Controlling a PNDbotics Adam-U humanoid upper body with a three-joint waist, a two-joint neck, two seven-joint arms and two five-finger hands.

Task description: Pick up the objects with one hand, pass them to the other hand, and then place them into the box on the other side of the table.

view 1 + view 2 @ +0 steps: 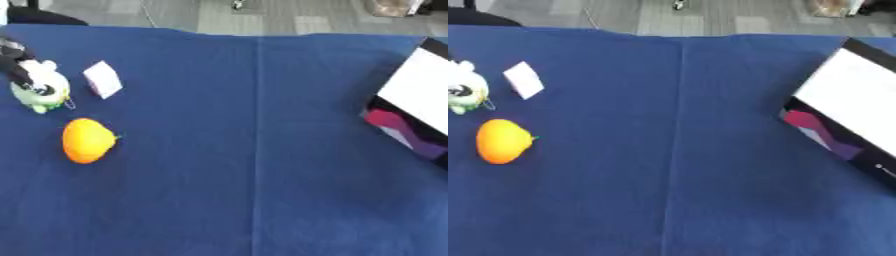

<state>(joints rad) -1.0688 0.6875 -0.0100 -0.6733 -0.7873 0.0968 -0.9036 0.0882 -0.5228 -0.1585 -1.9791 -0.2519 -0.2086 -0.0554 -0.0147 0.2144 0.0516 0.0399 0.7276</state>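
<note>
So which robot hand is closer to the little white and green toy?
The left. The left hand reaches in from the left edge and is right on the white and green toy. The right hand shows in neither view.

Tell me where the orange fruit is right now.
The orange fruit lies on the blue table's left side, just below the white-and-green toy and white block.

Left hand [17,62] at left edge, fingers seemingly curled downward.
</note>
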